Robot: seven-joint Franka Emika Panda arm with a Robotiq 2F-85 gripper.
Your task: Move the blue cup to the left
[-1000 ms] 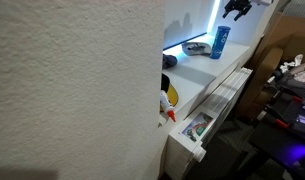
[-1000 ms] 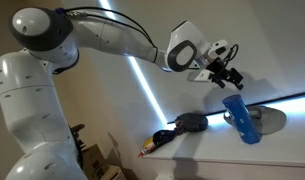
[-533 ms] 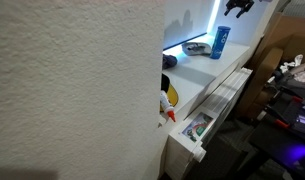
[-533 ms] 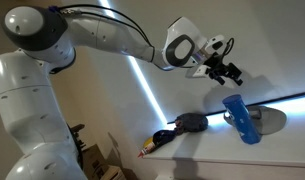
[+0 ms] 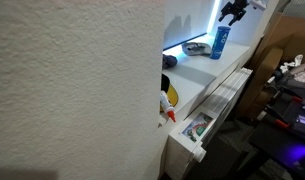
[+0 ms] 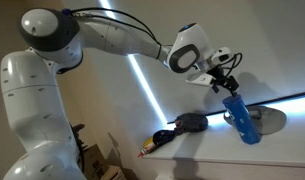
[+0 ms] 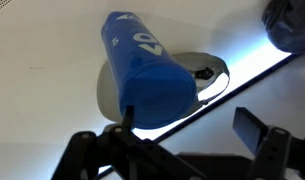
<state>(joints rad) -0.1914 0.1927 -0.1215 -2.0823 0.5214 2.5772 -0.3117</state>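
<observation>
The blue cup (image 6: 239, 118) stands upright on the white counter in both exterior views (image 5: 220, 41). In the wrist view the blue cup (image 7: 142, 70) fills the upper middle, seen from above, with white print on its side. My gripper (image 6: 229, 85) hangs just above the cup's top, open and empty. It shows dark above the cup in an exterior view (image 5: 233, 12). In the wrist view my gripper (image 7: 190, 132) has one finger beside the cup's rim and the other finger (image 7: 254, 130) well clear to the right.
A flat dark low object (image 6: 187, 123) lies left of the cup; it also shows in an exterior view (image 5: 197, 46). A grey cap sits behind the cup. A textured white wall (image 5: 72, 90) blocks much of an exterior view. The counter edge (image 5: 227, 80) drops off.
My gripper has moved down and toward the blue cup, from higher above it to just over its top. The cup has not moved.
</observation>
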